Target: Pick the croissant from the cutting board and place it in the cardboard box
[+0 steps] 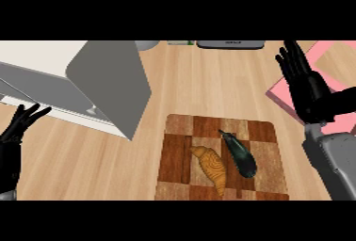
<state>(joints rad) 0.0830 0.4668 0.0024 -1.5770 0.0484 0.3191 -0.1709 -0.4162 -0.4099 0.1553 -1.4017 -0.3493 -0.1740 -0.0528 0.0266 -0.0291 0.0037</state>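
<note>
We find the croissant (211,170) on the near half of the cutting board (179,137), just beside a dark aubergine (240,155). Our right hand (306,89) hangs far right, fingers straight, holding nothing. Our left hand (14,136) rests open at the left edge. A reach from the right could catch the aubergine instead. The pale box shape (111,80) far left is cut off and may be the cardboard box. So may the pink object (279,98), half hidden behind the right hand.

Only a dark vegetable (240,156) crowds the croissant (211,170).
</note>
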